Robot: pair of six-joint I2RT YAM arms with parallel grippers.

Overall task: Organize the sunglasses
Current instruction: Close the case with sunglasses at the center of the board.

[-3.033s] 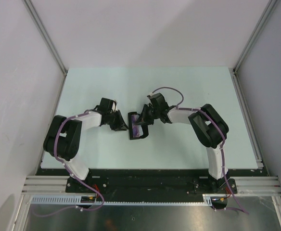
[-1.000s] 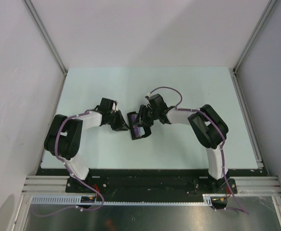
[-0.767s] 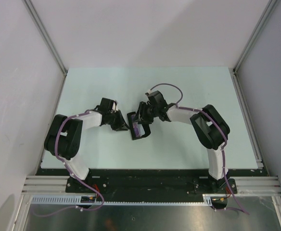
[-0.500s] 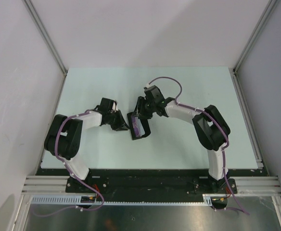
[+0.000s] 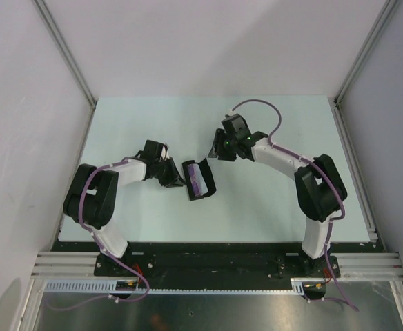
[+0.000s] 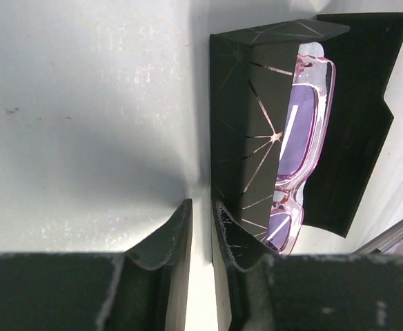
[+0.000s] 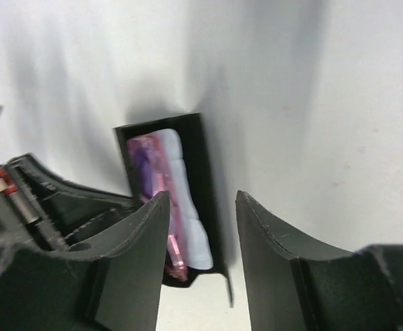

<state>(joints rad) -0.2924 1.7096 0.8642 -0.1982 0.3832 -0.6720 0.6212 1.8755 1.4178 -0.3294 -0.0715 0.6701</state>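
Closing the case (image 6: 246, 124) over the sunglasses (image 6: 299, 131) calls for the wide-open, empty right gripper (image 7: 203, 255) to nudge the flap (image 6: 360, 117) while the near-closed, empty left gripper (image 6: 201, 227) braces it.

Even, bright overhead light left only soft, faint shadows on the pale green tabletop (image 5: 257, 207). Up close, a broad grey shadow crossed it, creases of the black oblong folding case (image 6: 246, 138) glinted white, and the right gripper (image 7: 203, 203) looked sharp, only the scene behind it smeared.
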